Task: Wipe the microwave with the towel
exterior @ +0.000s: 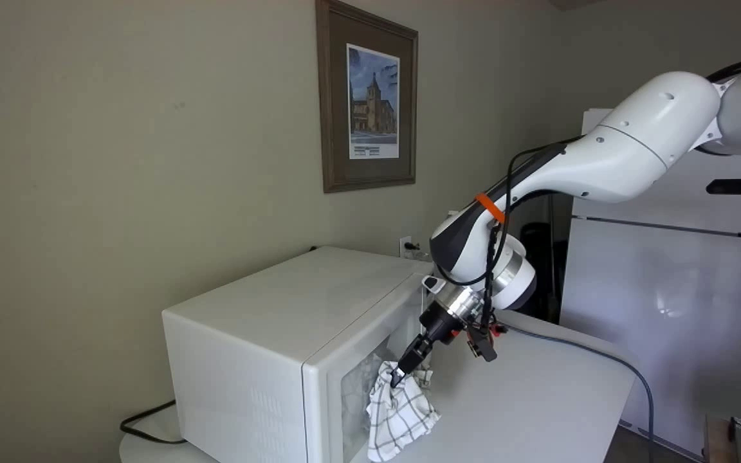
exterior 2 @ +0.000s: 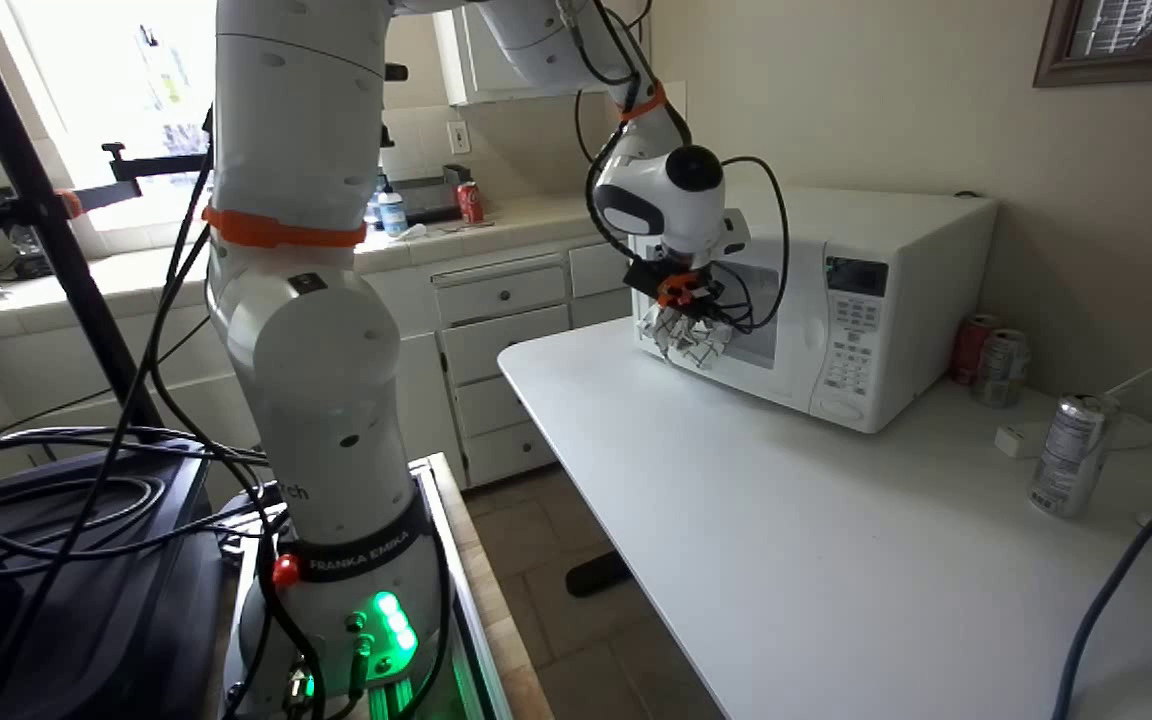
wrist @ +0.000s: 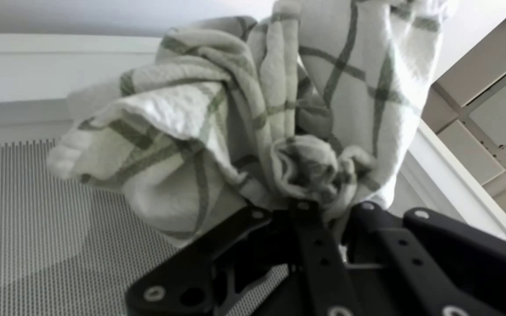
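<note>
The towel [exterior: 402, 415] is white with dark checked lines and hangs crumpled from my gripper [exterior: 399, 375]. The white microwave [exterior: 267, 308] stands on the table against the wall, door closed; it shows in both exterior views [exterior 2: 926, 240]. My gripper [exterior 2: 684, 298] is at the door window, pointing down toward it, with the bunched towel [exterior 2: 686, 335] at the glass. In the wrist view the fingers [wrist: 335, 213] are closed on a fold of the towel [wrist: 253, 101], which spreads over the meshed microwave window [wrist: 33, 219]. Whether the towel presses on the glass is hard to tell.
The white table [exterior 2: 736, 520] extends in front of the microwave. A silver can [exterior 2: 1074, 455] stands near the wall, with two more cans [exterior 2: 1000, 368] beside the microwave. A thick cable [exterior 2: 1116, 600] crosses the table. A framed picture [exterior: 370, 96] hangs above.
</note>
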